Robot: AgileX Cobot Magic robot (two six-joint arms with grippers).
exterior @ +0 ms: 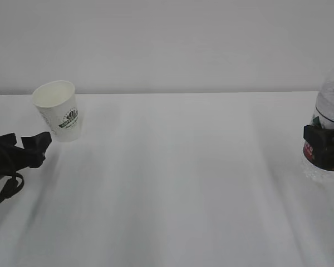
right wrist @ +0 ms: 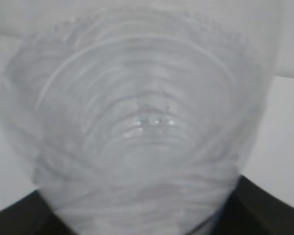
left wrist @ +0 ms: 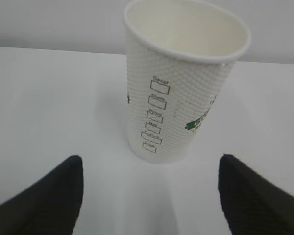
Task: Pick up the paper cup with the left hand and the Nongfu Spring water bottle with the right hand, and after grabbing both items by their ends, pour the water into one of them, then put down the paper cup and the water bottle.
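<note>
Over on the left of the white tabletop (exterior: 172, 183) stands the paper cup (exterior: 58, 110), upright on its base, mouth open to the ceiling, its dark green logo turned toward the front. From the left wrist view the cup (left wrist: 179, 83) shows a dimpled white wall with a column of small printed check boxes down its side, and I can't make out whether anything is in it. Just beside it, low and to the left, sits the left hand's claw (exterior: 40, 146), its black fingers (left wrist: 49, 196) spread wide but still short of the cup and clear of it, touching nothing. Black cable loops trail from that arm at the frame's edge. Well apart, at the far right edge of the tabletop, the Nongfu Spring water bottle (exterior: 329, 105) stands upright, only partly in view, clear and ribbed, with a bit of its red label showing. The right hand's claw (exterior: 324, 146) wraps the bottle around its middle, at label height, holding it. In the right wrist view the bottle (right wrist: 137, 132) fills nearly everything, a blurred stack of clear ribs, with the dark claw fingers (right wrist: 269, 210) at the lower corners pressed against its sides.
</note>
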